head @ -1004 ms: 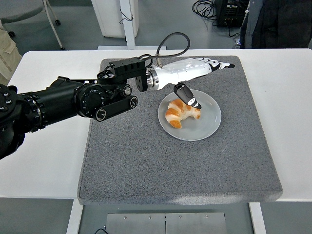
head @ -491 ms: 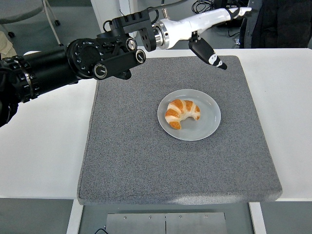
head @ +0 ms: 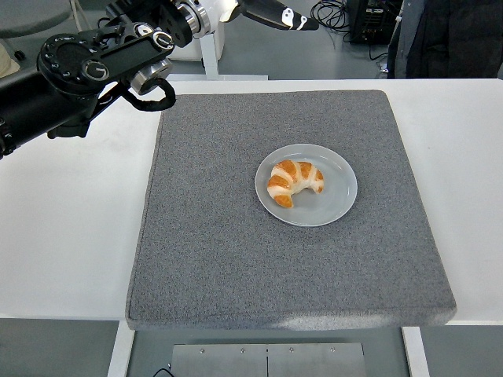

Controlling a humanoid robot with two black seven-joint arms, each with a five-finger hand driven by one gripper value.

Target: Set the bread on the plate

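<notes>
Bread (head: 293, 181) sits on the plate (head: 334, 206), a curved croissant-shaped piece with pale stripes across its golden crust, lying a little left of the dish's centre with its two ends pointing down and to the right. From my screen I see the grey plate resting on the grey mat (head: 220, 259), right of the mat's middle, and the mat covers most of the white table (head: 71, 236). My left arm (head: 86, 71) comes in from the upper left corner, raised well clear of the mat and well apart from the plate. Of the left hand (head: 271, 12) only a sliver shows at the top edge (one dark digit with a white patch, pointing right), and the rest is cut off by the frame, so I cannot tell whether its fingers are spread or curled. Nothing shows in its grasp in the part I can see.
</notes>
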